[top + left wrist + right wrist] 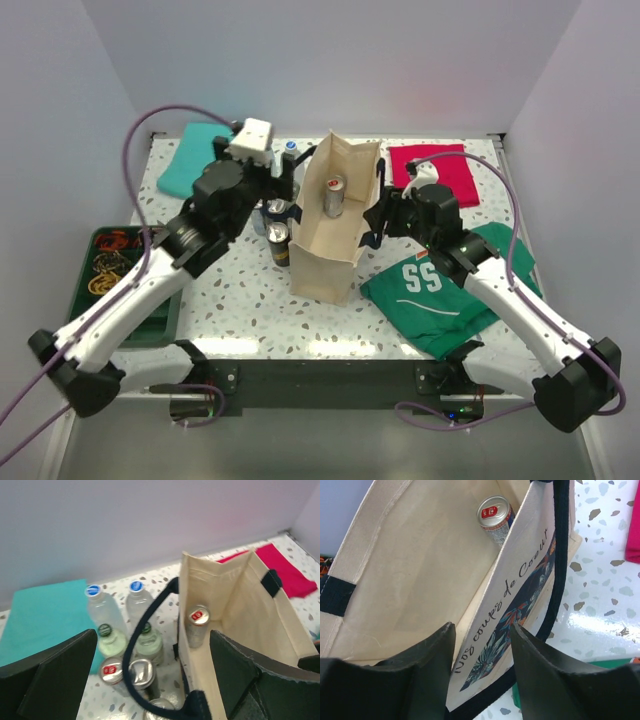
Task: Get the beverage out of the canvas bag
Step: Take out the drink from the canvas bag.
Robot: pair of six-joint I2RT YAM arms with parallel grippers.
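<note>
Over on the left, the left hand [152, 650] hangs with its fingers spread as wide as they go and nothing between them. It sits just outside the bag's left rim, above a cluster of bottles and cans [275, 225] standing on the surface [230, 300]. In the middle stands the canvas bag [325, 265], upright and open-mouthed, with one navy strap [145, 645] looping out on its left side right under that hand. The beverage, a silver can [333, 195] with a red mark on its lid, stands upright on the bag's floor toward the far end. On the right, the right hand [482, 647] has its fingers about half closed astride the bag's right wall; whether they really pinch the fabric I can't tell. I'd call this the reach-in: the left hand needs to shift right over the mouth, clear the strap, drop between the walls and close on the can.
</note>
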